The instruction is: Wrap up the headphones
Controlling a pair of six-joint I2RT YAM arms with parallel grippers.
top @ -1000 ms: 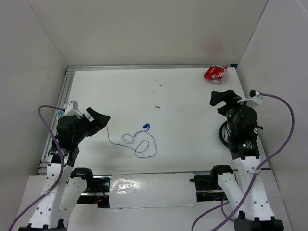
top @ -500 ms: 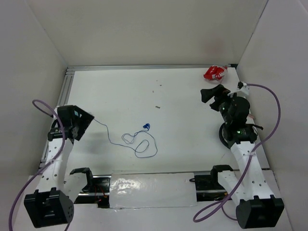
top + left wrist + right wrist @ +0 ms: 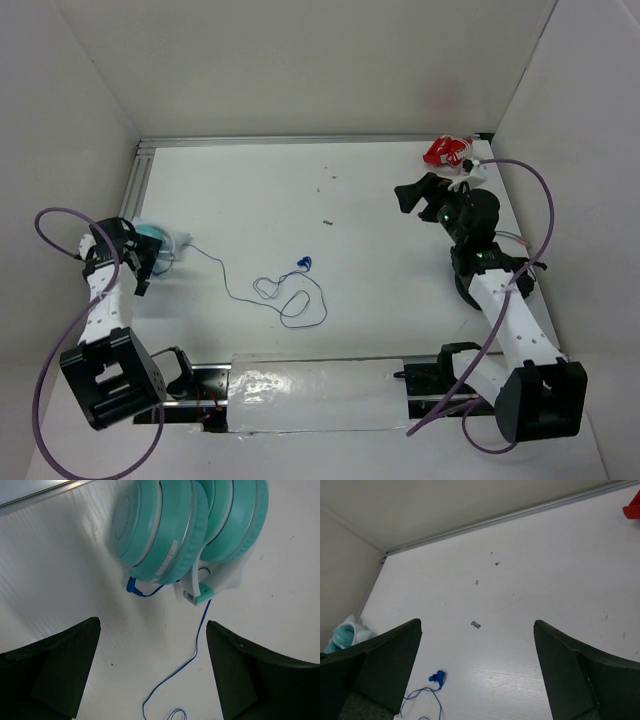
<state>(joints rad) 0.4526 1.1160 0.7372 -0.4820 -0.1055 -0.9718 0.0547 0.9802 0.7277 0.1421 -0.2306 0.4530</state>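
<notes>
Two round teal ear cups of the white-banded headphones point(image 3: 185, 530) are lying at the white table's point(image 3: 380, 260) nine o'clock edge, thin dark-blue cord point(image 3: 197, 642) trailing toward centre. I'm hovering the left gripper point(image 3: 152, 630) above them, jaws spread; the right gripper point(image 3: 415, 192) is moving at two o'clock, jaws gaping too.

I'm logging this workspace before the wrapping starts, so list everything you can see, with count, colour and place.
headphones: one, teal cups with white band, left edge of the table
cord: one, dark blue, runs from the headphones to loose loops at mid-table, ending in a blue plug
red and white object: one, far right corner
specks: a few, dark, scattered on the far half
glossy sheet: one, clear, near edge between the arm bases
table: one, white
left hand: one, black, open, above the headphones, holding nothing
right hand: one, black, open, above the table's right side, holding nothing
</notes>
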